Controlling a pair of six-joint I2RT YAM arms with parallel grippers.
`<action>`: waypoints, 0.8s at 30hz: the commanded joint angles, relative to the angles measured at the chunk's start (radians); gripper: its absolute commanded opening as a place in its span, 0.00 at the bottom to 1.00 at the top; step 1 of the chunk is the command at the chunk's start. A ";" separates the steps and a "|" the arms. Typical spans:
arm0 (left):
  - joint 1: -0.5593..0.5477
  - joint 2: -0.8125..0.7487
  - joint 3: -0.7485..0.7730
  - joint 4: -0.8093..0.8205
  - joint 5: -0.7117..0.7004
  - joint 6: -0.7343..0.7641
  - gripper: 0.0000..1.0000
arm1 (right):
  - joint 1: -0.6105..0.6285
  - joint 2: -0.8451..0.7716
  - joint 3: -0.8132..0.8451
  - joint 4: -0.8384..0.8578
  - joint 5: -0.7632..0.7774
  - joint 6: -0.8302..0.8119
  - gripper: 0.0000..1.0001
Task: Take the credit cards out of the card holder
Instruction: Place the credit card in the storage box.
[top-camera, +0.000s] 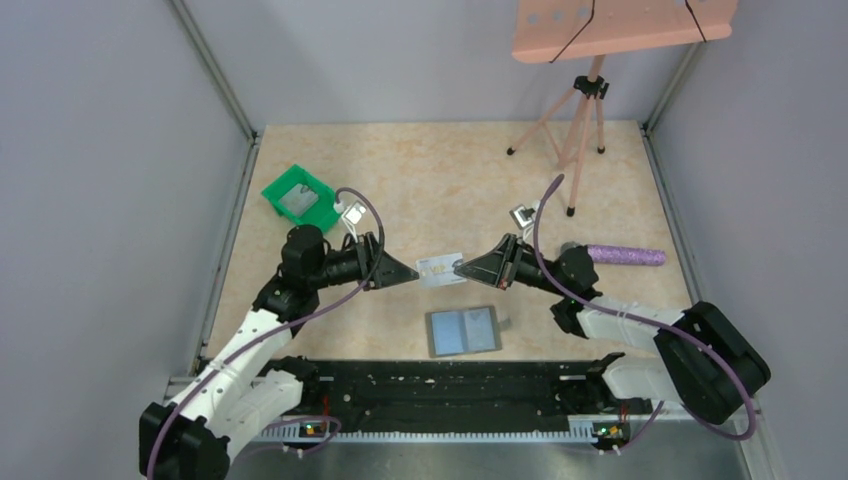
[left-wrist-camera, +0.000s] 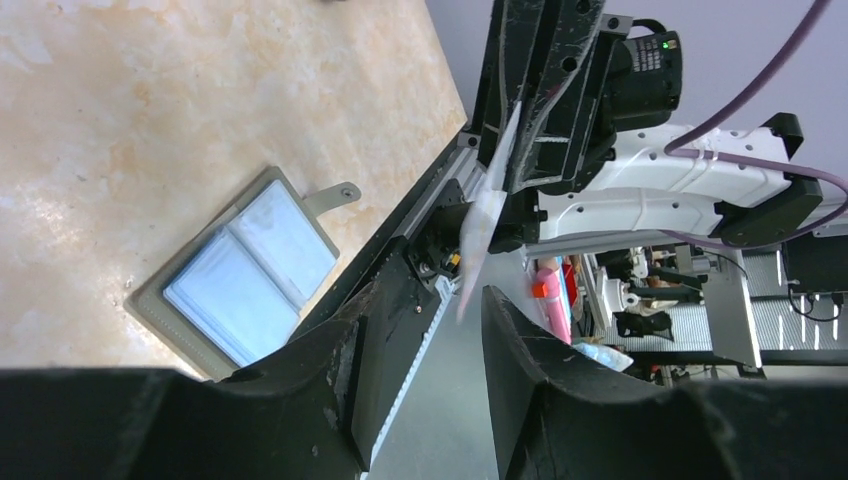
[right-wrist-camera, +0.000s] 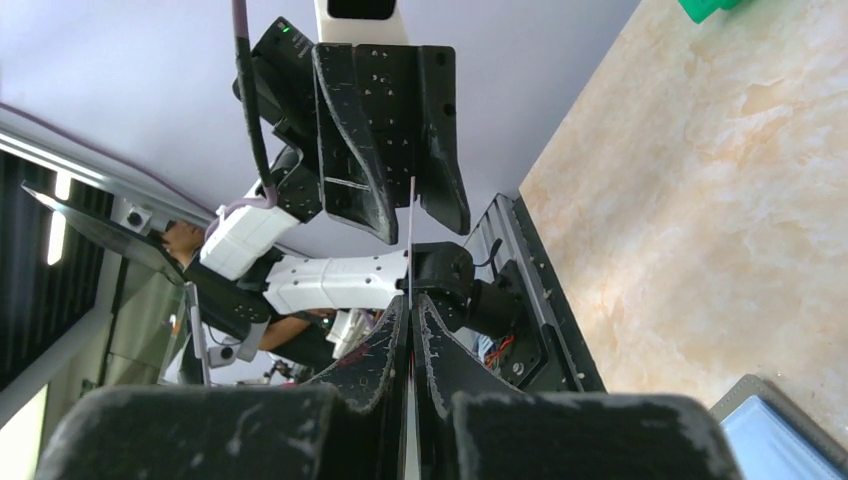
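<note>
Card holder open flat on table, lower centre of top view, blue-grey inside facing up. Card just above it in the frame, held off the table, its right end pinched in tightly closed right gripper. Left gripper at card's left end, jaws parted, fingers either side, not clamping. Green bin upper left.
</note>
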 joint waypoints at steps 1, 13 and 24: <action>-0.011 -0.021 -0.012 0.142 -0.003 -0.040 0.45 | -0.005 -0.023 -0.005 0.075 0.038 0.031 0.00; -0.055 0.012 -0.029 0.207 -0.047 -0.073 0.35 | -0.005 0.015 -0.027 0.136 0.044 0.056 0.00; -0.078 0.052 -0.052 0.271 -0.073 -0.093 0.00 | -0.005 0.087 -0.044 0.206 0.039 0.074 0.00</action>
